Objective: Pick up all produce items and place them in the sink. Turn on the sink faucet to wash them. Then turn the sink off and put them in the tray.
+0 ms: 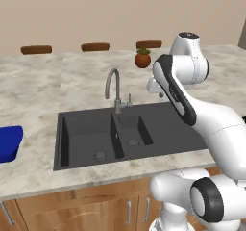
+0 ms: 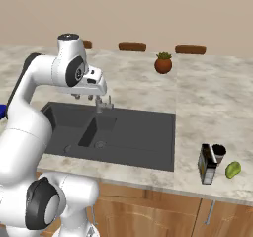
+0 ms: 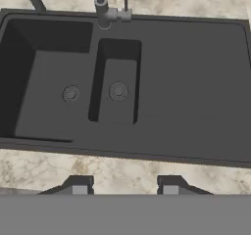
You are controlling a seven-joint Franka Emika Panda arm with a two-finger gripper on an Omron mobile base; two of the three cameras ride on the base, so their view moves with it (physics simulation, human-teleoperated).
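Note:
The one produce item in view, a small yellow-green oval fruit [image 2: 232, 169], lies on the counter near the front edge, far right of the sink [image 2: 143, 132]. The dark-grey sink [image 1: 173, 126] has two basins, both without anything in them, and a flat drainboard [image 3: 196, 82]. At its back rim stands the grey gooseneck faucet [image 1: 113, 88] with a small side lever [image 3: 126, 4]. No water is running. My gripper [image 3: 124, 185] hovers high over the sink's front edge, open, with nothing between its fingers. It also shows just right of the faucet [image 2: 84, 97]. The blue tray [image 1: 7, 143] sits on the counter left of the sink.
A small dark box [image 2: 207, 164] and a dark cup [image 2: 218, 152] stand just left of the fruit. A brown pot with a green plant [image 1: 142, 57] sits further back on the counter. Brown stool tops [image 1: 94, 46] line the far side. Wooden cabinet fronts run below the counter.

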